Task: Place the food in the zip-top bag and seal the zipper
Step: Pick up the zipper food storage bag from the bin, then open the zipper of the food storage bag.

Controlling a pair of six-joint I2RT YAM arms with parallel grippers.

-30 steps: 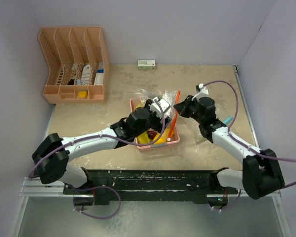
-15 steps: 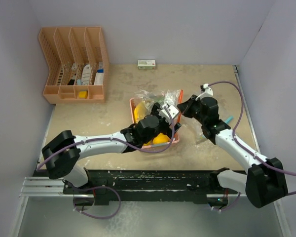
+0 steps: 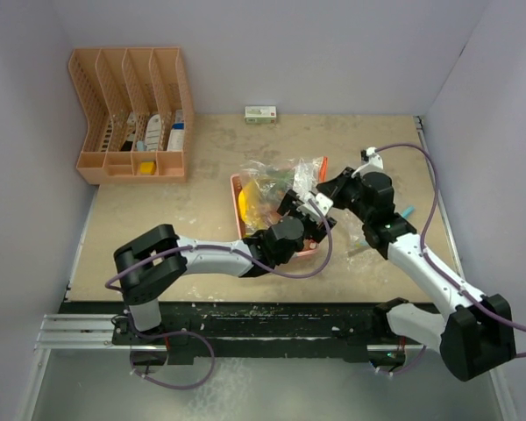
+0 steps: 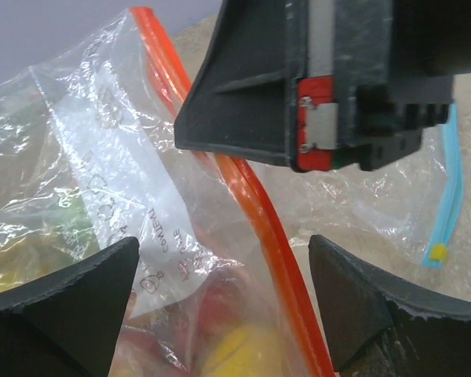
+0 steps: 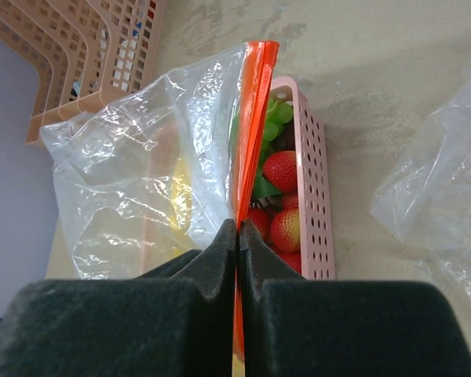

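Red strawberries [image 5: 282, 170] and green pieces [image 5: 276, 114] are seen in the pink basket [image 5: 312, 196], just beside the zip-top bag [image 5: 133, 181]; yellow and red pieces [image 4: 235, 349] are seen through the bag's film; the orange zipper [image 5: 253, 110] is pinched between the closed fingers of the right tool [image 5: 237, 236]; the left tool [image 4: 224, 255] is held open, one finger either side of that zipper; small print on the bag is shown reversed and cannot be read; a second bag [image 4: 377, 196] with a blue zipper [image 4: 449, 188] lies on the desk [image 3: 158, 219].
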